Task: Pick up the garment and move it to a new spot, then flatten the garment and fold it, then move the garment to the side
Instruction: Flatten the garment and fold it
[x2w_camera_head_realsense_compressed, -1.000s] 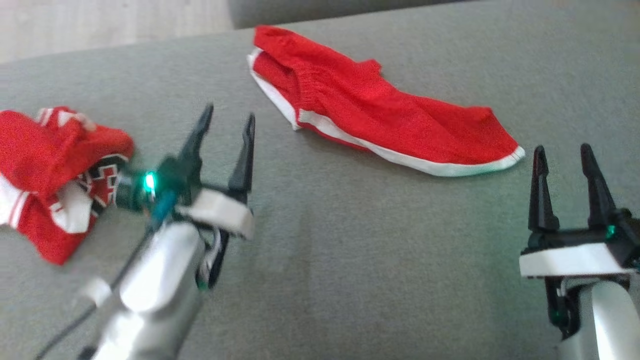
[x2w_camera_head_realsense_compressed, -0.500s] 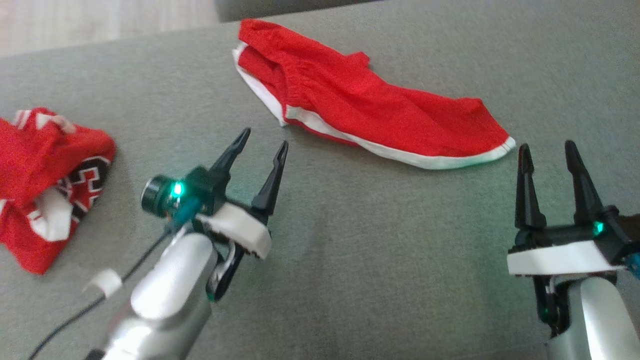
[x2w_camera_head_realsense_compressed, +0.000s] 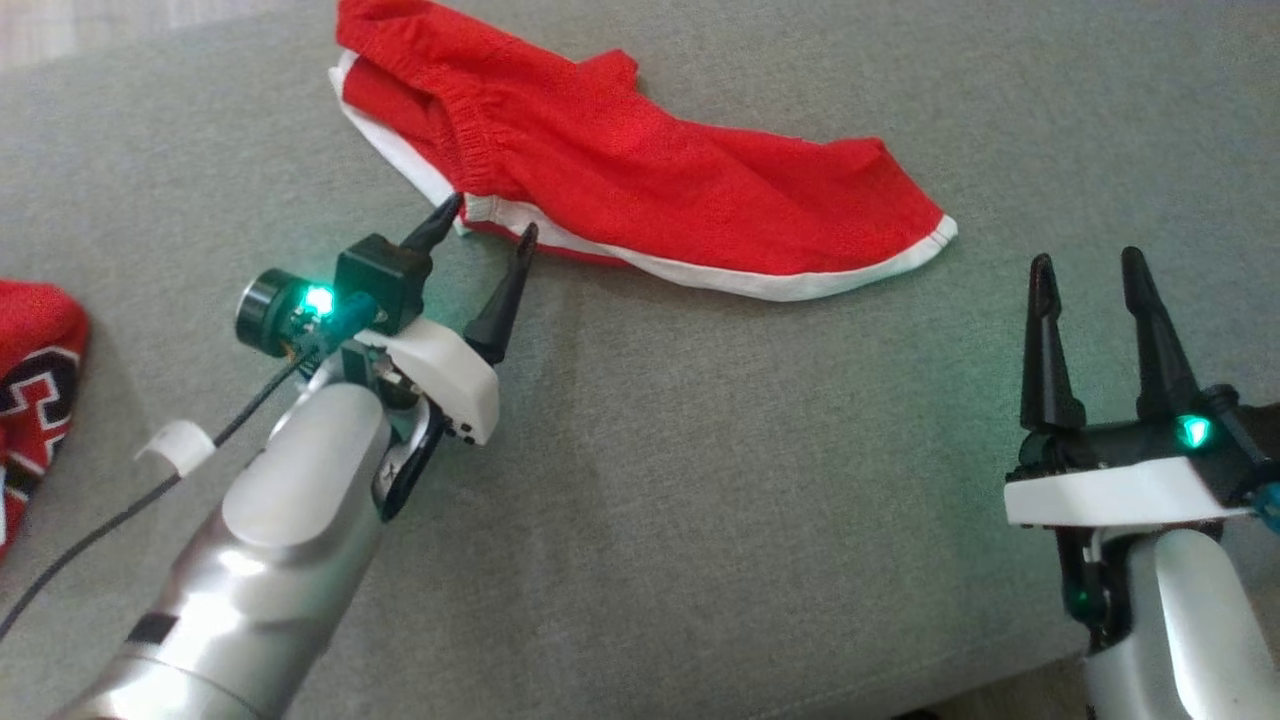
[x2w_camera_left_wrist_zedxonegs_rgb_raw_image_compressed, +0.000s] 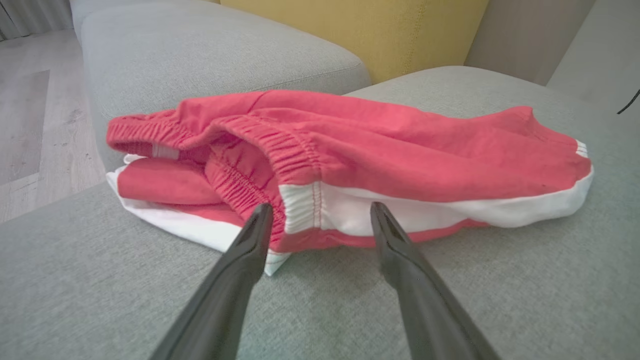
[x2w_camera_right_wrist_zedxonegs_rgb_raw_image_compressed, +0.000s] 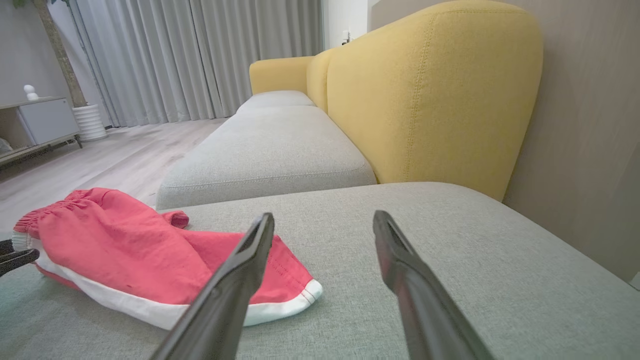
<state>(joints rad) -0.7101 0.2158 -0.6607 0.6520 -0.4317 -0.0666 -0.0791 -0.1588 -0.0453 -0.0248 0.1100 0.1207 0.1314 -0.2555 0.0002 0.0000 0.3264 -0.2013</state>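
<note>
My left gripper (x2w_camera_head_realsense_compressed: 489, 216) is released, its two dark fingers spread with nothing between them. Its tips sit right at the near edge of the garment (x2w_camera_head_realsense_compressed: 640, 180), a pair of red shorts with white trim, at the spot where the gathered waistband meets the white side stripe. In my left wrist view the fingertips (x2w_camera_left_wrist_zedxonegs_rgb_raw_image_compressed: 259, 225) stand either side of that white patch, low over the fabric of the seat; whether they touch the cloth I cannot tell.

The garment lies rumpled and stretched out on the grey sofa cushion (x2w_camera_head_realsense_compressed: 700, 480), toward its far side, with the waistband end to my left and a white-hemmed leg end to my right. It is partly doubled over on itself at the waistband.

My right gripper (x2w_camera_head_realsense_compressed: 1086, 258) is released too, fingers parted and empty. It stands at my lower right, near the leg hem but apart from it. In my right wrist view that hem lies on the cushion behind my left finger and reaches into the gap between the fingers, and beyond them I see a second seat cushion (x2w_camera_right_wrist_zedxonegs_rgb_raw_image_compressed: 270, 145), a yellow backrest (x2w_camera_right_wrist_zedxonegs_rgb_raw_image_compressed: 430, 100), pale curtains (x2w_camera_right_wrist_zedxonegs_rgb_raw_image_compressed: 200, 55) and a wooden floor (x2w_camera_right_wrist_zedxonegs_rgb_raw_image_compressed: 110, 150).

A second red garment (x2w_camera_head_realsense_compressed: 35, 380), patterned in black and white, lies crumpled at the far left of my head view, well apart from the shorts
</note>
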